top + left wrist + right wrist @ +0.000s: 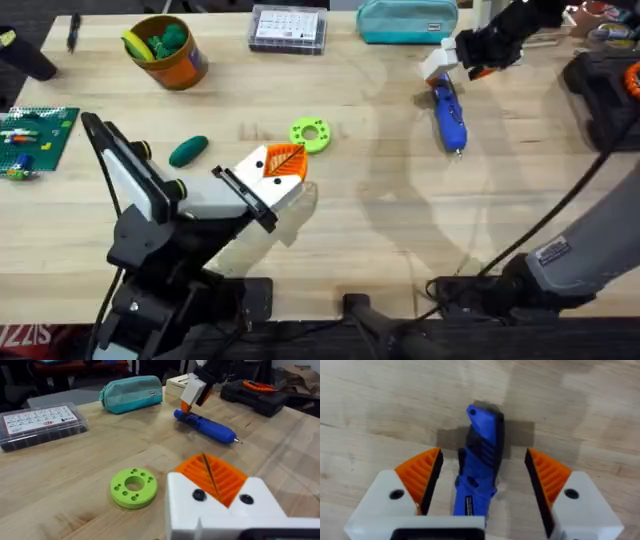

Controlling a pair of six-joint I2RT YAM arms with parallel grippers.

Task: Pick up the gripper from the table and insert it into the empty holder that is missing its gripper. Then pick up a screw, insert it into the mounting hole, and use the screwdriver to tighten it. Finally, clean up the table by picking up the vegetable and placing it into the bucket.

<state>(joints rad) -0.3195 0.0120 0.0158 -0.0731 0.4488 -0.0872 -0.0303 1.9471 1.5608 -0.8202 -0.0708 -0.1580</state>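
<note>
Right gripper [485, 485]: white fingers with orange ribbed pads spread wide, straddling one blue pen-shaped electric screwdriver [449, 115] that lies flat on the wooden table [400, 220], pads apart from its sides. Left gripper [283, 165]: pads pressed together, apparently holding nothing, just beside one lime green ring [311, 135]. One dark green oval toy vegetable [188, 150] lies on the table; one orange-brown bucket [168, 55], contents hard to make out; the screwdriver's tip is cut off in the right wrist view.

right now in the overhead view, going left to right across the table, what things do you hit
bucket → vegetable → left gripper → lime green ring → teal pouch → screwdriver, with the right gripper at its far end.
</note>
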